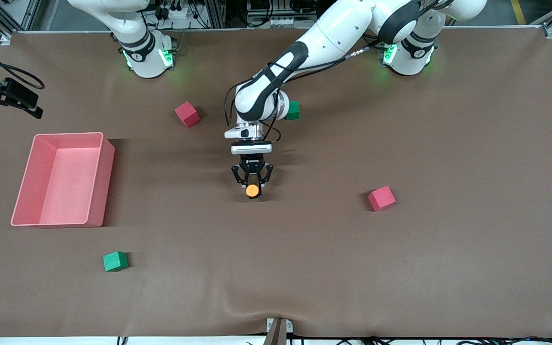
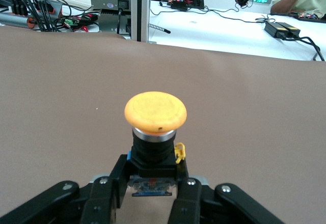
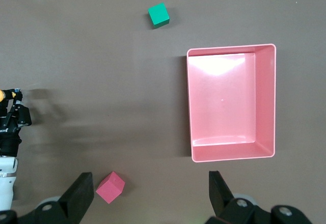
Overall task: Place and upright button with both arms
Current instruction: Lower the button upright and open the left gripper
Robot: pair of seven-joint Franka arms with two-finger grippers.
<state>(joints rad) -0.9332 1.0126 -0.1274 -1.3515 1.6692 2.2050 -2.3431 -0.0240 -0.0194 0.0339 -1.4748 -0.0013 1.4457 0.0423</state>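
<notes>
1. The small push-button with a round orange cap on a black blocky body sits between the jaws of the left arm's black two-finger gripper, low over the middle of the brown cloth-covered counter; whether it touches the cloth cannot be told.
2. In the left wrist view the jaws pinch the black body from both sides, with the orange cap pointing up, above the jaws.
3. The button's long axis, body to cap, runs across the left gripper's reach. Judged from the front view, it stands about upright, cap up toward the front camera and body below.
4. The right arm's black two-finger gripper waits with jaws spread, high over the counter beside the pink rectangular plastic bin, well apart from the button.
5. The left arm is much the nearer; the cap already faces up, and what is left is to set the button down and let go.
</notes>
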